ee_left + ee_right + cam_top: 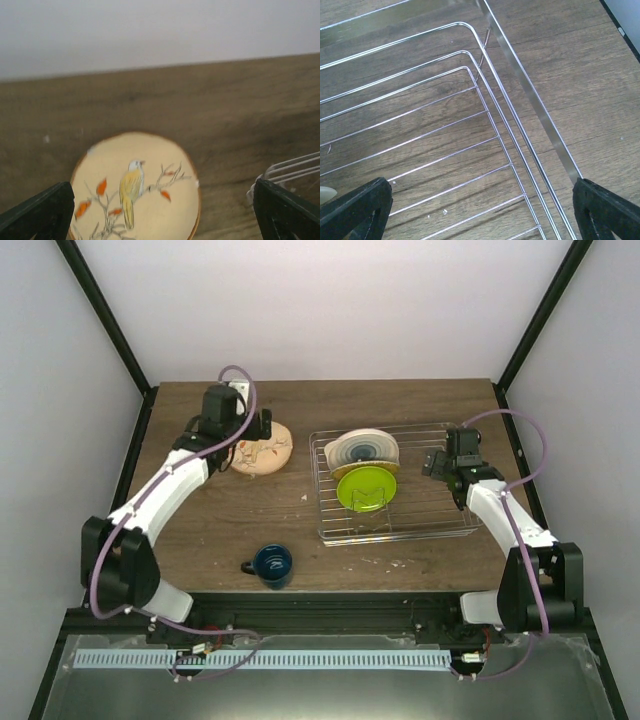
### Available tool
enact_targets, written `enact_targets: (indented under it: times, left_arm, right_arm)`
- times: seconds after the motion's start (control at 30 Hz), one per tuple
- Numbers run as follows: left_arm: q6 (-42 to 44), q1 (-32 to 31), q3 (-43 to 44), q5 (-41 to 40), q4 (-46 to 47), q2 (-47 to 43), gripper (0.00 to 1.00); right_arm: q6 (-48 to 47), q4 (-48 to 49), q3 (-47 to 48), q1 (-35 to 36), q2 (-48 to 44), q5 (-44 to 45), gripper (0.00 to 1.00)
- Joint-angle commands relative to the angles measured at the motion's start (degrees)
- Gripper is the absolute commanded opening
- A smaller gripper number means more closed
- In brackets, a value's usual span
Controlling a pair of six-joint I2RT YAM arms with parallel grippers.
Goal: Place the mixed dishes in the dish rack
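One brown wooden table (420, 400) under everything, white walls (330, 300) on three sides. Right of centre on it, silver wire dish rack (440, 525), long side running left to right, left half loaded, right half bare wire.

Two white arms reaching in from the near edge: left one (160, 490) bent over the far-left part of the table, right one (505, 510) over the rack's right end.
- Above the tan plate (262, 450), left gripper (255, 430), jaws spread wide, gripping nothing. From the left wrist, dark fingers (40, 212) at both lower corners, wider apart than the plate lying below them.
- Above the rack's far-right part, right gripper (437, 462), likewise wide apart and holding nothing. Only wires and wood between its fingers in the right wrist view.

Standing on edge in the rack's left half, three plates in a row:
- cream plate with teal rings (362, 448) farthest
- yellow-orange plate (343, 471) just behind the nearest
- lime green plate (364, 488) nearest

Left of the rack and outside it, the tan plate with its bird drawing, lying on the wood near the rack's far-left corner but apart from it.

Smallest, dark blue mug (272, 562) upright by the table's near edge, handle to the left, well apart from rack and plates.
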Motion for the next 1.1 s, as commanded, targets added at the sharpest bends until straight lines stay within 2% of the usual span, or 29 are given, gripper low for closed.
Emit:
enact_targets:
  times: [0.0,0.2,0.33,0.57,0.7,1.07]
  left_arm:
    - [-10.21,4.49,-1.63,11.66,-4.04,4.85,0.99]
    - [-11.17,5.10,-2.78,13.97,-5.61,9.15,1.00]
    - [-16.25,7.16,-6.26,19.40,-3.14,10.92,1.00]
    - [-24.05,10.16,-10.66,23.37,2.14,12.46,1.00]
    - [-28.52,13.09,-12.19,27.84,4.32,13.81,0.95]
    - [-32.73,15.15,-15.91,26.49,7.27,14.74,0.94]
  right_arm:
    - [-0.99,0.97,0.43,-0.54,-0.97,-0.91,1.00]
    - [-1.96,1.25,0.62,-0.54,-0.01,-2.64,1.00]
    - [-2.09,1.18,0.70,-0.54,0.36,-3.26,1.00]
    - [-2.36,1.29,0.77,-0.54,0.56,-4.06,1.00]
    - [-2.39,0.81,1.06,-0.54,0.86,-4.34,1.00]
    - [-2.40,0.78,1.33,-0.58,1.95,-4.37,1.00]
